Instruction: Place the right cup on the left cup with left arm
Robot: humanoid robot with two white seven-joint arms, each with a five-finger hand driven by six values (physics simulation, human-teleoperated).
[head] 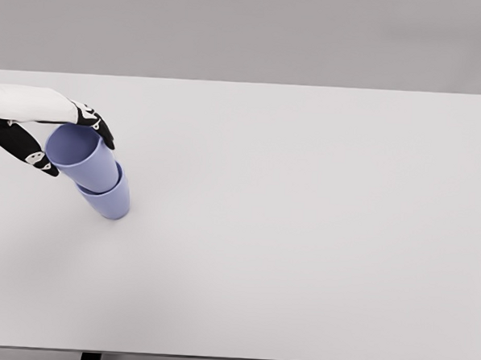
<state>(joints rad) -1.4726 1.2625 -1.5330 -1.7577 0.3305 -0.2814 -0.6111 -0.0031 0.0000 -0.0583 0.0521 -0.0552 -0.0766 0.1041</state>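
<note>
Two lavender-blue cups sit nested at the table's left side. The upper cup (82,157) rests inside the lower cup (110,201), tilted a little toward the left. My left hand (61,142) comes in from the left edge, with black fingers (98,126) spread on either side of the upper cup's rim. The thumb (32,154) lies at the near left side of the rim. Whether the fingers touch the cup I cannot tell. No right arm shows.
The white table (302,232) spreads wide to the right of the cups. Its far edge meets a grey wall, and two dark legs show under the near edge.
</note>
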